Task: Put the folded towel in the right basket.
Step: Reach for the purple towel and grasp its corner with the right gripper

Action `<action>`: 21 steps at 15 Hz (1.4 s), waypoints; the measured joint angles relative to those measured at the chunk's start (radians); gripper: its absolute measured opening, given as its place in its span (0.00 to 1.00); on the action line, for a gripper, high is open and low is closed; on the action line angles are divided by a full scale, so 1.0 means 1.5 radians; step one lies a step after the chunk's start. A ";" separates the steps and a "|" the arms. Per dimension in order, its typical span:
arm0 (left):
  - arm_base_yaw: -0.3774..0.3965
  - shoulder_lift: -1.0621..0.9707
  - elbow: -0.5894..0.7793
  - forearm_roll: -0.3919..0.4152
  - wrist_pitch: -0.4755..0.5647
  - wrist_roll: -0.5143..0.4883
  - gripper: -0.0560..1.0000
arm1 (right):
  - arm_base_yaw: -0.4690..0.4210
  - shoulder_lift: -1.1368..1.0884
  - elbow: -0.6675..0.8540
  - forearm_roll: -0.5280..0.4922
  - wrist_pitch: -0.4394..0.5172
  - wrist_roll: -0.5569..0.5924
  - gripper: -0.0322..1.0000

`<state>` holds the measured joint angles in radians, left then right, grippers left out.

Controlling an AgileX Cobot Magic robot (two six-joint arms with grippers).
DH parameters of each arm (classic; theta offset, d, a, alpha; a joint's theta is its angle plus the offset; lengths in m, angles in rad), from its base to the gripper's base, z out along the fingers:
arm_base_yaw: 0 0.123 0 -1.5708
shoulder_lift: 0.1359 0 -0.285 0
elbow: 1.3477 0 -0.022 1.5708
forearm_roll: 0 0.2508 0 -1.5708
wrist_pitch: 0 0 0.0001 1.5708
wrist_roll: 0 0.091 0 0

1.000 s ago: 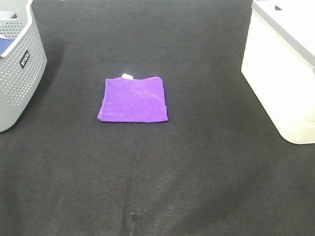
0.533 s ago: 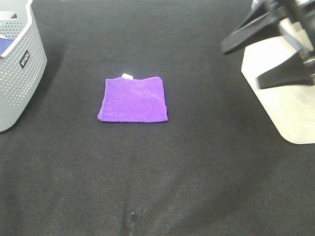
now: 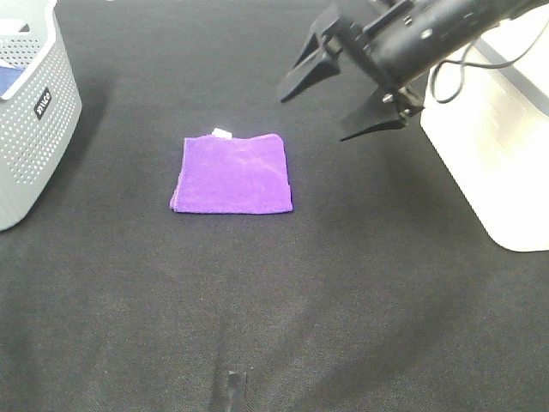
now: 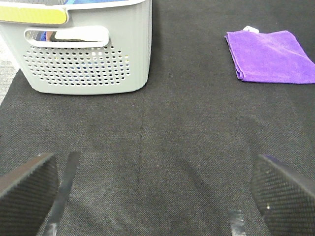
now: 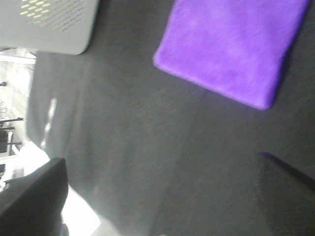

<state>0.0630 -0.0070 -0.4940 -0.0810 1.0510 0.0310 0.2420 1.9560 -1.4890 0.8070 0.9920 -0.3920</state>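
Observation:
A folded purple towel [image 3: 232, 173] lies flat on the black table; it also shows in the left wrist view [image 4: 270, 63] and the right wrist view [image 5: 231, 46]. The white right basket [image 3: 497, 129] stands at the right edge. My right gripper [image 3: 330, 105] is open and empty, in the air to the right of and beyond the towel, with its arm reaching in from the upper right over the basket. My left gripper [image 4: 157, 189] is open and empty over bare table, out of the exterior high view.
A grey perforated basket [image 3: 30, 120] stands at the left edge, with something blue inside. It fills the upper left part of the left wrist view [image 4: 83, 46]. The table [image 3: 274, 292] is covered in black cloth.
The right arm came into view from the upper right and swung left, from over the white basket toward the towel. The towel has not moved.

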 joint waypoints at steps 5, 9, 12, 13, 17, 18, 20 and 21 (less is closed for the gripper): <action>0.000 0.000 0.000 0.000 0.000 0.000 0.99 | 0.000 0.207 -0.197 -0.045 0.021 0.005 0.95; 0.000 0.000 0.000 0.000 0.000 0.000 0.99 | -0.001 0.325 -0.345 -0.075 0.048 0.025 0.94; 0.000 0.000 0.000 0.000 0.000 0.000 0.99 | -0.017 0.363 -0.374 -0.098 0.035 0.040 0.94; 0.000 0.000 0.000 0.000 0.000 0.000 0.99 | -0.022 0.373 -0.374 -0.098 0.031 0.041 0.94; 0.000 0.000 0.000 0.000 0.000 0.000 0.99 | -0.025 0.396 -0.383 -0.076 0.029 0.047 0.93; 0.000 0.000 0.000 0.000 0.000 0.000 0.99 | -0.025 0.402 -0.387 -0.072 0.031 0.047 0.93; 0.000 0.000 0.000 0.000 0.000 0.000 0.99 | -0.023 0.409 -0.390 -0.063 0.031 0.049 0.93; 0.000 0.000 0.000 0.000 0.000 0.000 0.99 | -0.019 0.413 -0.393 -0.059 0.031 0.049 0.93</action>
<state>0.0630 -0.0070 -0.4940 -0.0810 1.0510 0.0310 0.2130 2.5760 -2.0780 0.7190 1.0390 -0.3180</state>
